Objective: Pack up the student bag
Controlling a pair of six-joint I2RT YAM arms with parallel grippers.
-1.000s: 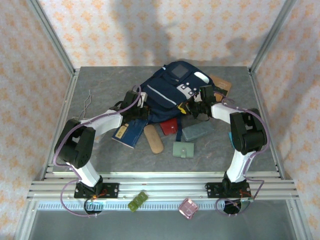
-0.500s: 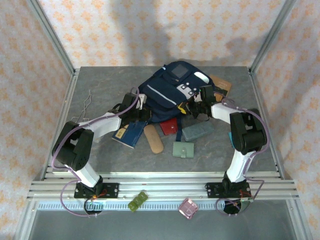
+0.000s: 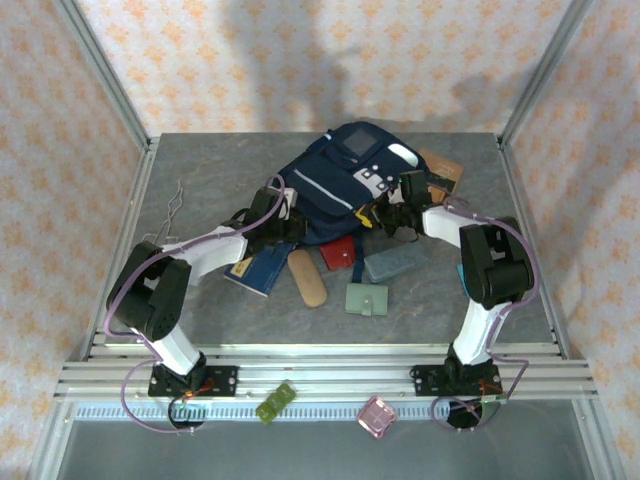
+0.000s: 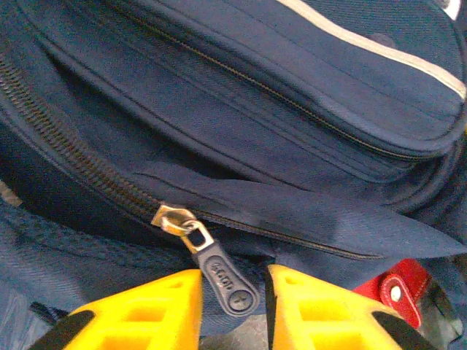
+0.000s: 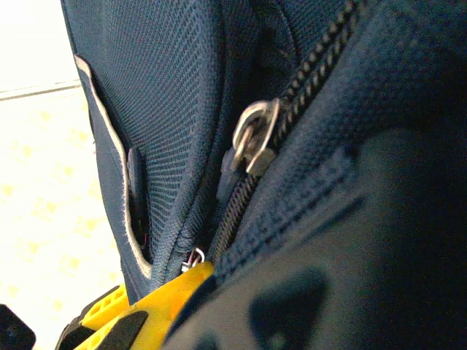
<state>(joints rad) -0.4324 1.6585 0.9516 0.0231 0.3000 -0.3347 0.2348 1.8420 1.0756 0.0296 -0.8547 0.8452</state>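
Nothing packed yet. Green snap wallet (image 3: 366,299), tan oblong case (image 3: 307,278), flat navy booklet (image 3: 262,268), red pouch (image 3: 339,253) and grey-teal pouch (image 3: 394,262) lie on the grey table (image 3: 230,312), just in front of the large navy-blue fabric backpack with grey-white stripe (image 3: 335,185), which sits mid-table toward the back.

Left gripper (image 4: 233,275): clamped 1 s ago, jaws now narrowly apart. The dark rubber zipper pull (image 4: 225,281) sits loose between the yellow fingers (image 4: 160,306), and the wrist has nudged in toward the backpack. Reads as letting go of the zip; can't tell how far it's open.

Right gripper (image 3: 385,210): unchanged, closed, apparently pinching backpack fabric on its right side.

Likely next step: fetch 1 item.
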